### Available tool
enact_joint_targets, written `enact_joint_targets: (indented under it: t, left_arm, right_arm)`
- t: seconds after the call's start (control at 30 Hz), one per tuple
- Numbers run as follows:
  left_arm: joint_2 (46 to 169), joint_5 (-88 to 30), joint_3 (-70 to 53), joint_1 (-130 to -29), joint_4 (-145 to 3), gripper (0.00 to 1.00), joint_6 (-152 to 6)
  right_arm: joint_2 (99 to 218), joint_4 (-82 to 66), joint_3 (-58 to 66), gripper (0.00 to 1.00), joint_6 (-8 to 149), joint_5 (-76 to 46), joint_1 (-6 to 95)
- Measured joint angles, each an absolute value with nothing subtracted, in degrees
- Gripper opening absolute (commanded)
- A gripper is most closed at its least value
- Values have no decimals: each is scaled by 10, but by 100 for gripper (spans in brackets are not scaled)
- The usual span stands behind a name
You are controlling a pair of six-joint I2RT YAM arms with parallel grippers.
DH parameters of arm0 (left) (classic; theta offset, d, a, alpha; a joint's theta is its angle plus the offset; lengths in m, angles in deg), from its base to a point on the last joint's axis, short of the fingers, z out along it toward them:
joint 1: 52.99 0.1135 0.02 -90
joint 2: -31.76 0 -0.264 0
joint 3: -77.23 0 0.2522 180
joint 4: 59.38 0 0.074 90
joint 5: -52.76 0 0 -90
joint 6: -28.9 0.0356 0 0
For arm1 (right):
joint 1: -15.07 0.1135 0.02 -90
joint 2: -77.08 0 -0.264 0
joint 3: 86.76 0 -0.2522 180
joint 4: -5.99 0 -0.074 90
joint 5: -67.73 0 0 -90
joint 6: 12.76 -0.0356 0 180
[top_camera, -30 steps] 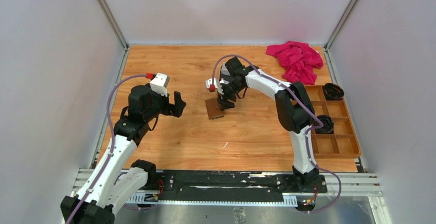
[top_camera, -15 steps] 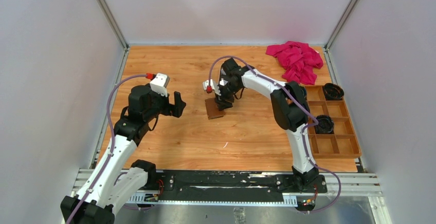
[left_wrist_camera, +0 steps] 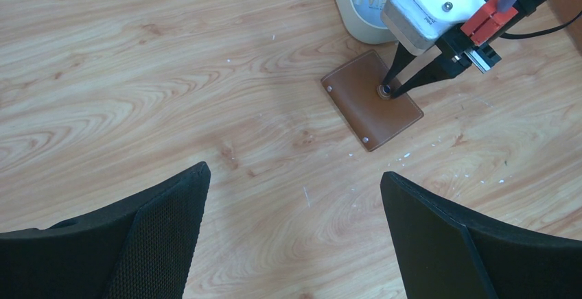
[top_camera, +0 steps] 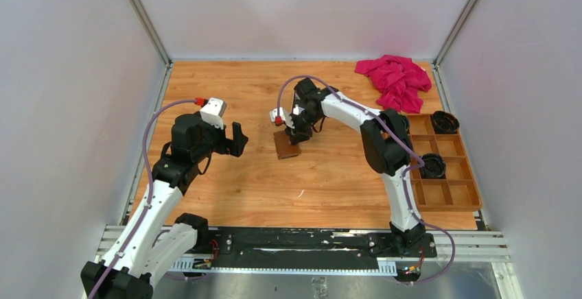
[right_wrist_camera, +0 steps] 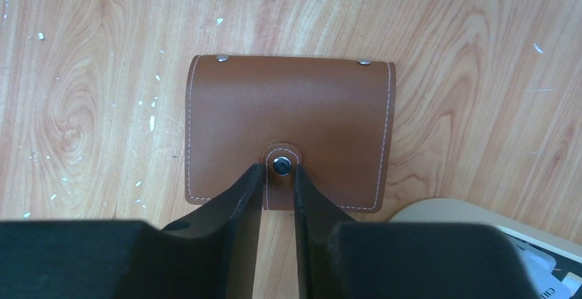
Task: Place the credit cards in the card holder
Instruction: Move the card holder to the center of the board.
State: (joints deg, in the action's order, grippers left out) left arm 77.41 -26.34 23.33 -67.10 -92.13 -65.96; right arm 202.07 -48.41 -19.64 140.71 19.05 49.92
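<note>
The table [top_camera: 329, 182] is the biggest thing. It is flat wood, orange-brown, with wavy lines in it and tiny white specks.

At 1 o'clock, in the far corner, lies a pink cloth [top_camera: 396, 79], soft and all scrunched up. At 3 o'clock, by the edge, sits a wooden box [top_camera: 446, 193] cut into small square spaces. Two black round things [top_camera: 445, 121] sit in it, one in a far space and one in a middle space.

At 9 o'clock the left gripper [top_camera: 240, 140] hangs above the wood. Its two black fingers are spread wide apart and hold nothing.

The wallet [right_wrist_camera: 288, 107] lies flat and folded shut near the middle of the table. It is smooth brown leather, shaped like a box with round corners, with pale stitches along its edges and two tiny metal dots on one side.

The right gripper [right_wrist_camera: 278, 174] points down at the wallet. Its thin black fingers are squeezed close together, pinching the little round tab with the shiny snap [right_wrist_camera: 280, 165].

Just beside the wallet, at its 1 o'clock from the left wrist camera, is a cream tray [left_wrist_camera: 357, 28] with a smooth round rim. The cards [left_wrist_camera: 370, 1] lie inside it. One is white with blue letters. How many there are cannot be told.
</note>
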Motion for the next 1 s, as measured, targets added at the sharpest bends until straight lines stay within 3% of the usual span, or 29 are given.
enact_joint_targets:
  t: [0.27, 0.77, 1.0]
  left_arm:
    - [774, -263, 233, -671, -921, 100, -660]
    - [776, -237, 234, -671, -916, 100, -670]
    - [793, -153, 284, -679, -823, 99, -829]
  right_arm:
    - [2017, -488, -192, 1, 1420, 193, 500]
    - [1881, -502, -3, 0, 1463, 223, 502]
    - [1778, -480, 97, 0, 1459, 227, 512]
